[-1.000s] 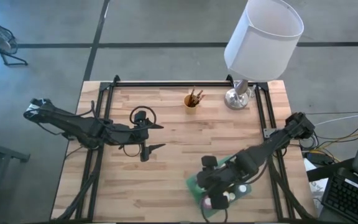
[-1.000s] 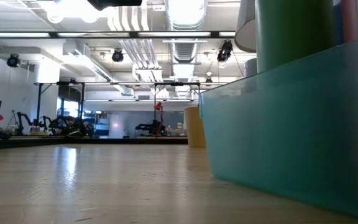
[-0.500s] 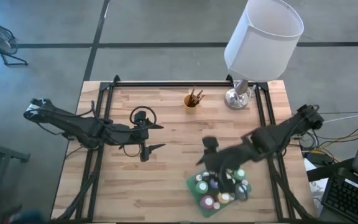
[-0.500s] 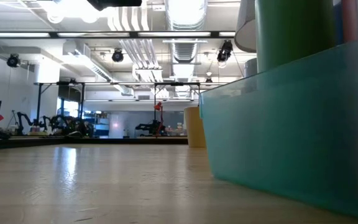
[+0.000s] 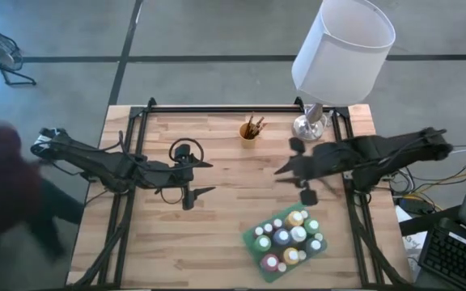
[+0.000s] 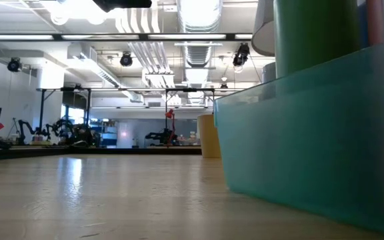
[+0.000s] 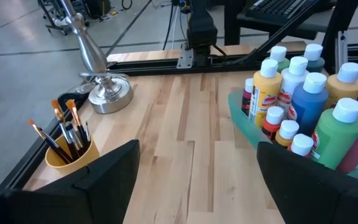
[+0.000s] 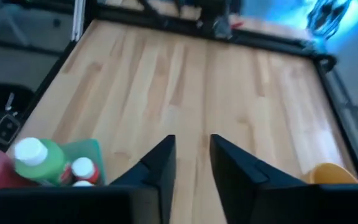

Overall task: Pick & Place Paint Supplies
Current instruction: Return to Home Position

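Homing step: the empty right gripper (image 5: 281, 170) (narrowly parted) needs only parking opposite the wide-spread left gripper (image 5: 209, 178)

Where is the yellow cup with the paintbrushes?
In the high view, the yellow cup stands near the top edge of the table, just left of the lamp base, far from the green bin of paint bottles.
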`<state>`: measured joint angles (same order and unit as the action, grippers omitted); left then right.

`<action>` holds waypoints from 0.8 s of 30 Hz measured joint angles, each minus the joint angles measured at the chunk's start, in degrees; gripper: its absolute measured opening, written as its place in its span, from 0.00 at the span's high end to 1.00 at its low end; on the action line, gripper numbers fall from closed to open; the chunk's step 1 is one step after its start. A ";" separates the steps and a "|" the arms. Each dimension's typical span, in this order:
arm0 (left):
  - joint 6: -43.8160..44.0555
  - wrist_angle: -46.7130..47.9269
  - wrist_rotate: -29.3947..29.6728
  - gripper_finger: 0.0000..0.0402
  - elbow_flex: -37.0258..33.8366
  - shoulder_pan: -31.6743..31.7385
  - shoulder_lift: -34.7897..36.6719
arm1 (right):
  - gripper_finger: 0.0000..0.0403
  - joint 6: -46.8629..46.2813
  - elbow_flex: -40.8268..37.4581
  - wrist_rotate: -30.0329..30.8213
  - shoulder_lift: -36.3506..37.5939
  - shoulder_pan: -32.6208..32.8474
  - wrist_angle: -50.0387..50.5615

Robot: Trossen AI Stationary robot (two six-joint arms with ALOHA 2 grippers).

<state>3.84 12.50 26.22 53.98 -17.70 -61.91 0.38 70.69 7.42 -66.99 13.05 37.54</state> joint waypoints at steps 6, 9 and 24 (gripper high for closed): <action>0.00 0.06 0.01 0.18 0.00 0.01 0.00 | 0.90 2.90 -17.12 -0.17 15.39 -2.56 -9.08; 0.00 0.06 0.00 0.18 0.00 0.01 0.00 | 0.94 2.95 -23.48 0.02 22.93 -4.08 -10.46; 0.01 0.01 0.01 0.18 0.00 0.01 0.00 | 0.98 2.93 -40.57 -0.37 51.61 -5.63 -15.79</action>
<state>3.85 12.51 26.23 53.98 -17.69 -61.91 3.31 30.12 7.05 -15.38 7.42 21.76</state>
